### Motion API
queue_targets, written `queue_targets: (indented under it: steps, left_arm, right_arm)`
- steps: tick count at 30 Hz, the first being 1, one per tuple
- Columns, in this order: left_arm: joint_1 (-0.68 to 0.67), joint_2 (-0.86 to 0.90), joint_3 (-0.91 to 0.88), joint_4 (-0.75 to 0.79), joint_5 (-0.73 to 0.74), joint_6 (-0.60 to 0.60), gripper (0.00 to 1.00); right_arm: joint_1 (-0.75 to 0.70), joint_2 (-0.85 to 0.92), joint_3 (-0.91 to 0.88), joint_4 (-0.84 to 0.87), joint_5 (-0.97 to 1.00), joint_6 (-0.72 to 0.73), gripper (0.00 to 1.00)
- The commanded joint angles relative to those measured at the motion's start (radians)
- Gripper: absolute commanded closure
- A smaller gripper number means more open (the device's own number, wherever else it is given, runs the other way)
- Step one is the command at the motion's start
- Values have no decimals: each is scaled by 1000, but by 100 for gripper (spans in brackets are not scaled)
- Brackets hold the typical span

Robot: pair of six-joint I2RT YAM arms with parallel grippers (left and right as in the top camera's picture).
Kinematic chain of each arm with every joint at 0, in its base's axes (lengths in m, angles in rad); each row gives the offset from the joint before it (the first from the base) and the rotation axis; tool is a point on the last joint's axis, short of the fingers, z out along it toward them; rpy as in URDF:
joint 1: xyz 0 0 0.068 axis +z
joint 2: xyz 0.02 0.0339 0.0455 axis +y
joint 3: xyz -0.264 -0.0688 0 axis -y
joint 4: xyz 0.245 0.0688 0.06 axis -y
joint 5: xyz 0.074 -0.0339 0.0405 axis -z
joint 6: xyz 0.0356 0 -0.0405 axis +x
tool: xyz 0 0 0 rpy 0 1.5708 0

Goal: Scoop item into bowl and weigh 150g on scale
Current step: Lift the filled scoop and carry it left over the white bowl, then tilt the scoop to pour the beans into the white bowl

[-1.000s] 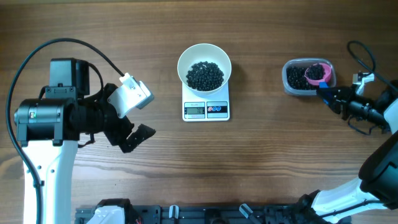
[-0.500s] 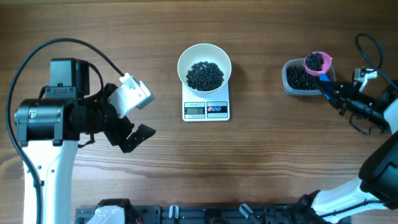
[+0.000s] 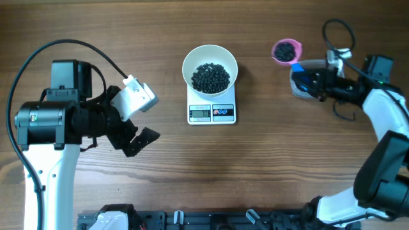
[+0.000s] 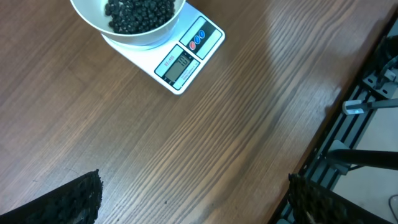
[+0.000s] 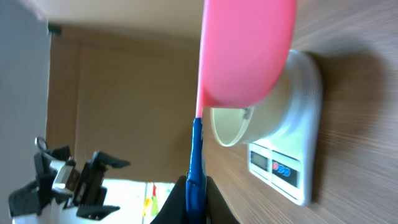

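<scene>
The bowl point(image 3: 209, 59) sat on the scale point(image 3: 211, 113) with a dark heap of beans point(image 3: 210, 76) already in it, so I judged the filling partly done. The display was too small for me to read, and I could not say how near the weight was to the mark.

Another load looked ready. The pink scoop point(image 3: 285, 50) hung full of beans above the table point(image 3: 268, 160), just beside the tub point(image 3: 296, 87) and well apart from the bowl. What remained, to my eye, was to carry that scoop over the bowl, tip it, check the reading and go back for more if it fell short.

The right gripper point(image 3: 307, 78) had its fingers pinched narrow on the blue handle point(image 5: 196, 149). From its wrist, the handle ran up from between the fingers to the pink cup, with the bowl and scale beyond. The scooped beans thus sat out past the fingertips, not between them.

The left gripper point(image 3: 144, 117) stood wide open and empty on its own side, well apart from the bowl.
</scene>
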Motion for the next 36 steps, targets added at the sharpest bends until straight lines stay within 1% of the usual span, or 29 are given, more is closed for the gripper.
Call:
queue_targets:
  steps: [1, 2, 4, 8, 13, 15, 17, 21, 28, 33, 36]
  left_arm:
    - [5, 4, -3, -1, 19, 20, 0]
    - [5, 4, -3, -1, 19, 20, 0]
    - [5, 4, -3, -1, 19, 20, 0]
    - [5, 4, -3, -1, 19, 19, 0]
    - [5, 4, -3, -1, 19, 19, 0]
    - [5, 4, -3, -1, 19, 20, 0]
    - [5, 4, -3, -1, 19, 20, 0]
    - [5, 4, -3, -1, 19, 20, 0]
    - [5, 4, -3, -1, 19, 19, 0]
    - [5, 4, -3, -1, 19, 20, 0]
    - [5, 4, -3, -1, 19, 19, 0]
  right_arm:
    - [110, -48, 2, 136, -40, 186, 96]
    - [154, -49, 2, 204, -35, 249, 95]
    - [230, -49, 2, 300, -2, 326, 95]
    - [355, -49, 2, 336, 82, 344, 95]
    - [445, -49, 2, 329, 218, 221, 96]
    - [479, -49, 2, 314, 333, 165, 96]
    - [507, -49, 2, 314, 436, 144, 95]
    - [551, -49, 2, 317, 575, 89, 95]
    - [592, -59, 3, 305, 728, 5, 95]
    - [592, -146, 4, 198, 789, -47, 95]
    - [592, -202, 4, 154, 859, -60, 95]
